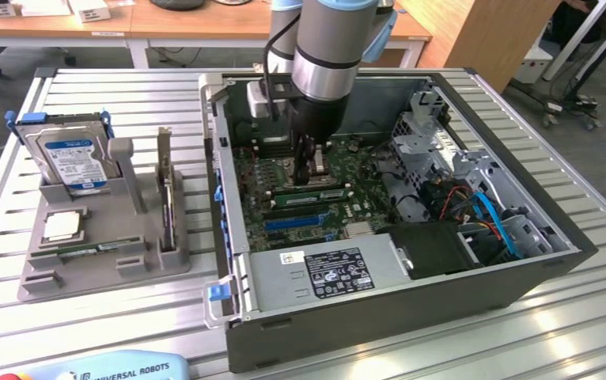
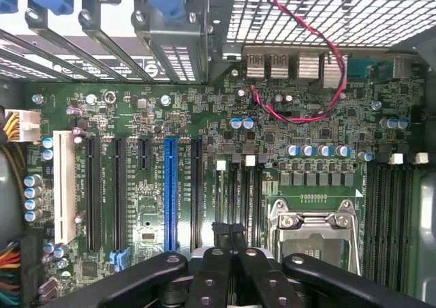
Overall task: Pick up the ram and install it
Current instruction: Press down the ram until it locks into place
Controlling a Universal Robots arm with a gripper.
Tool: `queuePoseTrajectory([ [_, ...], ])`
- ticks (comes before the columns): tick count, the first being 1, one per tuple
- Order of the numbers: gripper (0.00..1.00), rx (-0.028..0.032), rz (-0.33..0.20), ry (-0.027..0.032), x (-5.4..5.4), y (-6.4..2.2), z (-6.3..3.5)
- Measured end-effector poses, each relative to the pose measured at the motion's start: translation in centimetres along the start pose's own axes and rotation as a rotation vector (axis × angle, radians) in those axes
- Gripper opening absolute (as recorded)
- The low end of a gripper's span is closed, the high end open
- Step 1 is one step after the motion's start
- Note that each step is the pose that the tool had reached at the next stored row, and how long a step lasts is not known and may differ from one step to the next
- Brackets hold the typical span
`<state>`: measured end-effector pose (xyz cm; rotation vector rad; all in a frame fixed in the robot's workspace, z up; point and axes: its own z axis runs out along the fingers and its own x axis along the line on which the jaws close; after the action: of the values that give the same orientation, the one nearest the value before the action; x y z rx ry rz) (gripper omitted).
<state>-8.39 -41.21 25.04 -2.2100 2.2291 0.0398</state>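
While clenched, jaws [image 2: 230, 234] press down on the ram [image 1: 305, 191], seated in its motherboard [image 2: 204, 117] slot beneath them

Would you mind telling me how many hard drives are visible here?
1. The hard drive with the blue label stands upright in the grey holder on the exterior view's left, outside the computer case. Others may be hidden inside it.
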Motion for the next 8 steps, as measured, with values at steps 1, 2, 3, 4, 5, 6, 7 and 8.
queuePoseTrajectory([
  [1, 0.10, 0.0000, 0.000, 0.0000, 0.00, 0.00, -0.05],
  [2, 0.10, 0.0001, 0.000, -0.0001, 0.00, 0.00, -0.04],
  [3, 0.10, 0.0000, 0.000, -0.0001, 0.00, 0.00, -0.04],
  [4, 0.10, 0.0000, 0.000, -0.0001, 0.00, 0.00, -0.04],
  [5, 0.10, 0.0001, 0.000, 0.0000, 0.00, 0.00, -0.05],
  [6, 0.10, 0.0000, 0.000, 0.0001, 0.00, -0.03, -0.05],
  [7, 0.10, -0.0002, 0.000, 0.0002, 0.00, -0.10, -0.06],
  [8, 0.10, -0.0001, 0.000, 0.0002, 0.00, -0.23, -0.06],
])
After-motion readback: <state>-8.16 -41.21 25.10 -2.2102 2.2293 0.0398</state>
